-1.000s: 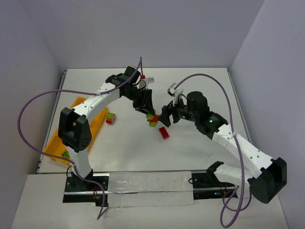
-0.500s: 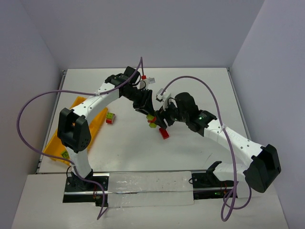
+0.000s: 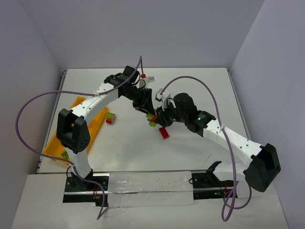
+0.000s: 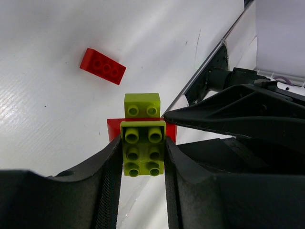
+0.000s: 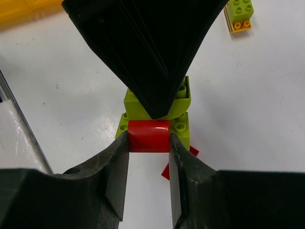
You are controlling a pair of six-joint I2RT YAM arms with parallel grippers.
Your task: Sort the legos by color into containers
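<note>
A clump of lime green and red legos hangs above the middle of the table, held from both sides. My left gripper is shut on the clump's lime green brick, and a red brick shows behind it. My right gripper is shut on that red brick, its pads against both sides. The left arm's black fingers come down onto the green part. The containers are the compartments of an orange-yellow tray at the left edge.
A loose red brick lies on the table just below the clump. A small green and red clump sits beside the tray. One green brick lies in the tray's near end. A green-on-orange brick lies further off.
My right gripper has moved left to the clump and closed on its red brick. The left gripper has kept its hold and stayed in place.
</note>
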